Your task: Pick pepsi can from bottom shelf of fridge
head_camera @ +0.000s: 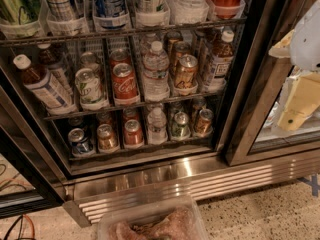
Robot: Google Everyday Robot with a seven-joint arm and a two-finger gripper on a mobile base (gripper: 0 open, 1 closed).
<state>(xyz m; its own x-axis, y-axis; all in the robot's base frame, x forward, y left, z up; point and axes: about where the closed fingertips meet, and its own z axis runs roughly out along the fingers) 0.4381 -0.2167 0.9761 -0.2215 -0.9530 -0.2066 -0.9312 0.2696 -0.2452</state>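
The fridge (pixel 150 176) stands open in front of me, with wire racks full of drinks and a ribbed steel grille at its base. The pepsi can (pixel 80 142), dark blue with a silver top, stands at the front of the leftmost lane of the bottom shelf (pixel 145 148). To its right on that shelf stand a gold-brown can (pixel 106 137) and a red cola can (pixel 133 132). My gripper (pixel 296 106), white and cream, hangs at the right edge of the view in front of the glass door, well right of and above the pepsi can. It holds nothing that I can see.
Further right on the bottom shelf are a water bottle (pixel 157 126), a green can (pixel 180 125) and a brown can (pixel 203 122). The middle rack carries bottles and cans. A black door frame (pixel 250 99) bounds the opening on the right. A clear plastic bin (pixel 150 219) sits below.
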